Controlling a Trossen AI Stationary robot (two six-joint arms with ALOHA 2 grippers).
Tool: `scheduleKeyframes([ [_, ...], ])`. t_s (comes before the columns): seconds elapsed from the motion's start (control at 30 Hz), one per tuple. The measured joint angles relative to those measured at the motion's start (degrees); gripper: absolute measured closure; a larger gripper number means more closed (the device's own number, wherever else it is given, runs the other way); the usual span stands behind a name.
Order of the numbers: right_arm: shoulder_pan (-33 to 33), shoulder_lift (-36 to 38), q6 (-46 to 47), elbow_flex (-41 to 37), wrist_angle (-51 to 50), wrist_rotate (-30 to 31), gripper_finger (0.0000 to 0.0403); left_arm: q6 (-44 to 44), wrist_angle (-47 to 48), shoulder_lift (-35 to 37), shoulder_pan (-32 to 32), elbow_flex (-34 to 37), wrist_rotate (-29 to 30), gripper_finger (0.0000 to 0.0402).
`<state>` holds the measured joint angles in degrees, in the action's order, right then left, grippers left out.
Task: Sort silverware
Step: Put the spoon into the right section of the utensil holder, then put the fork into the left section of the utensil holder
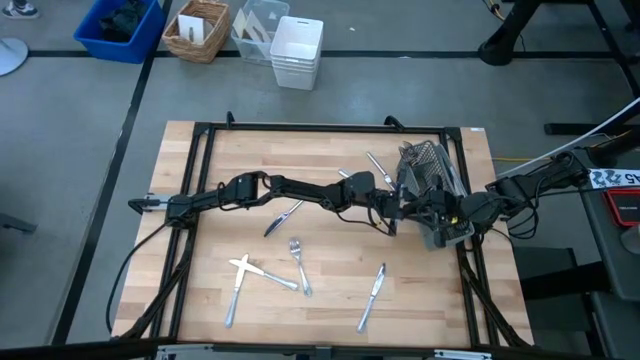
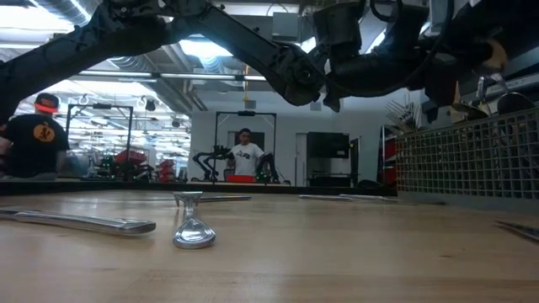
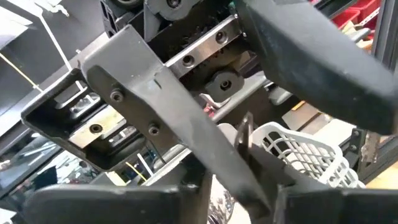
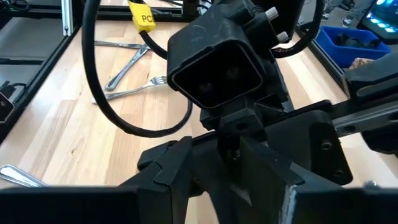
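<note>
Loose silverware lies flat on the wooden table: a knife (image 1: pixel 284 217), a fork (image 1: pixel 300 266), a crossed pair (image 1: pixel 247 270), another knife (image 1: pixel 371 296) and a piece (image 1: pixel 377 165) by the dark wire-mesh caddy (image 1: pixel 430 170). My left gripper (image 1: pixel 392 208) reaches across the table to the caddy's left side and is shut on a slim metal piece (image 3: pixel 242 134). My right gripper (image 1: pixel 415 212) faces it from the right, open, its fingers (image 3: pixel 155 106) standing on either side of the left gripper's tip. Both hang well above the tabletop in the low view. My left gripper pinches a slim silver piece of silverware whose free end (image 3: pixel 242 134) sticks out beyond the fingers. The right gripper's grey finger hides the place of contact. The piece is lifted clear of the table beside the caddy (image 3: pixel 305 155); I cannot tell whether it is a fork, spoon or knife.
Black frame rails (image 1: pixel 205 135) run around the table. Beyond the far edge stand a blue bin (image 1: pixel 120 28), a wicker basket (image 1: pixel 197 30) and a white basket (image 1: pixel 297 50). People (image 2: pixel 245 156) stand in the room behind. Bare wood lies at the table's near right.
</note>
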<state>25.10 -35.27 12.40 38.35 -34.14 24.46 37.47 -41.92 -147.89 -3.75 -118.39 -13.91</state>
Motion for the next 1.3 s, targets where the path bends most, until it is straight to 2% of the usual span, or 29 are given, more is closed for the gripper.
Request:
scheduleKeyframes([
  [0.23, 0.0, 0.0, 0.0, 0.0, 0.0, 0.6, 0.0267, -3.5, 0.0, 0.0, 0.1, 0.0, 0.0, 0.0305],
  [0.4, 0.0, 0.2, -0.2, 0.4, -0.2, 0.6, 0.0267, -9.6, -0.8, 0.0, 0.1, 0.0, -0.1, 0.0308],
  [0.67, 0.0, 0.2, -0.6, 4.6, -1.0, 0.1, 0.0267, -14.7, -1.9, 0.9, 0.1, -0.2, 0.0, 0.0309],
  [0.87, 0.0, 0.3, -1.0, 5.2, -0.7, 0.4, 0.0267, -22.2, 3.4, 3.6, 0.0, -0.2, 0.0, 0.0309],
  [1.0, 0.0, 0.3, -1.1, 5.2, -0.7, 0.4, 0.0267, -23.1, 14.3, 7.0, -0.5, -0.2, 0.0, 0.0309],
  [1.3, 0.0, 0.6, -4.0, 5.2, -0.8, -2.4, 0.0267, -17.3, 55.8, 17.9, -1.9, -0.2, 0.1, 0.0309],
])
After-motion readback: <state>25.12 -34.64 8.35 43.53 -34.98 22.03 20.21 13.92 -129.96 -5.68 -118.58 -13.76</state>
